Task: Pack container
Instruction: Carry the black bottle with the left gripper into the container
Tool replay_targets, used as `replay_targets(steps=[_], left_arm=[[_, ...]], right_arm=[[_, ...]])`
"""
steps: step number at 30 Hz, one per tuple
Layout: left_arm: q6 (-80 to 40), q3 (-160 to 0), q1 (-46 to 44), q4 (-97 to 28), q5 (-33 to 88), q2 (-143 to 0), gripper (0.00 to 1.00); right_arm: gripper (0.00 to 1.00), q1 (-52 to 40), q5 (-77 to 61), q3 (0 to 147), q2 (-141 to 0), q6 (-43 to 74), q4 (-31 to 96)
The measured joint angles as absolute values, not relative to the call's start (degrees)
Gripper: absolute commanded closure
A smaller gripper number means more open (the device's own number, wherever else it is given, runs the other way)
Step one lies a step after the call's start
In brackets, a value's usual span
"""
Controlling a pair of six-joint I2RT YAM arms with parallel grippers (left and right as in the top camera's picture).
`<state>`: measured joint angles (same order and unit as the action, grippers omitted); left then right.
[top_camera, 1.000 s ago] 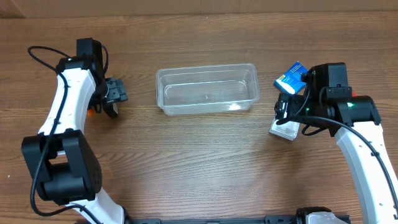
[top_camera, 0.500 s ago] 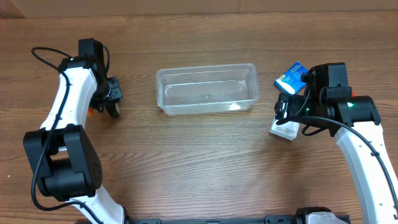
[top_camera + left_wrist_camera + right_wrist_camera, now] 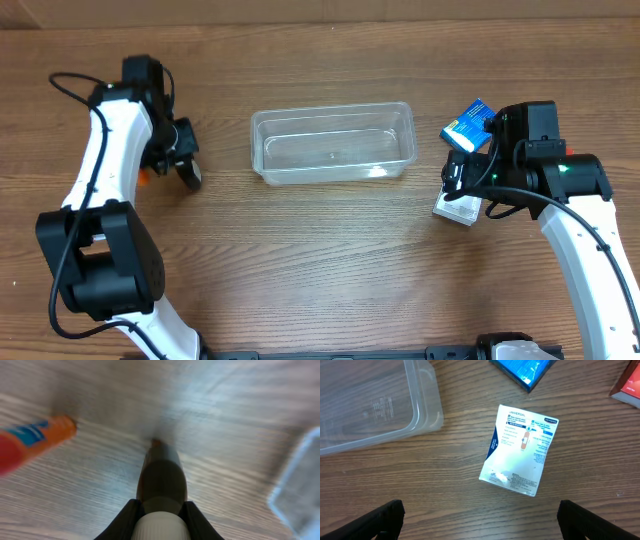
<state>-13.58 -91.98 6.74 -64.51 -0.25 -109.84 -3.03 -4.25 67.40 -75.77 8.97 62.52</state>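
One dark bottle point(image 3: 161, 472) pinched in left claw point(image 3: 160, 507).

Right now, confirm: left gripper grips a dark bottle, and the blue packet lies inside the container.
Wrong on the packet: the overhead view shows the blue packet on the table, right of the container, which is empty. The left gripper does grip the dark bottle.

container point(image 3: 332, 145) open-topped mid worktop point(image 3: 320, 260), bare wood all round it, white box point(image 3: 520, 450) under your right claw point(image 3: 480, 520), blue packet point(image 3: 468, 124) just beyond, orange tube point(image 3: 35, 442) near your left claw point(image 3: 161, 512), dark bottle point(image 3: 161, 475) in it
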Motion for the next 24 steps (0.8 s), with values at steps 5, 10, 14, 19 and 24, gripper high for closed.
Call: replay_targets(steps=[5,10,14,19,24], left_arm=[[-13.61,-107.68,4.12,-69.78,0.10,-109.84,0.96],[-13.61,-119.48,-3.31,-71.42,0.21,-109.82,0.96],[-13.61,-121.32,-10.81,-71.48,0.23,-109.73,0.96],[-13.69,-118.54,-16.95,-72.01,0.21,-109.97,0.96],[-14.28,-115.83,-18.26,-71.90,0.19,-114.17,0.96]], right_arm=[[0.00,-3.05,-4.27,67.40,-75.77,8.99,62.54],[0.00,-3.03,-4.27,67.40,-75.77,8.97,62.59],[0.00,-3.03,-4.29,67.42,-75.77,8.97,62.54],[0.00,-3.03,-4.29,67.42,-75.77,8.95,62.52],[0.00,-3.05,-4.29,67.42,-75.77,8.97,62.59]])
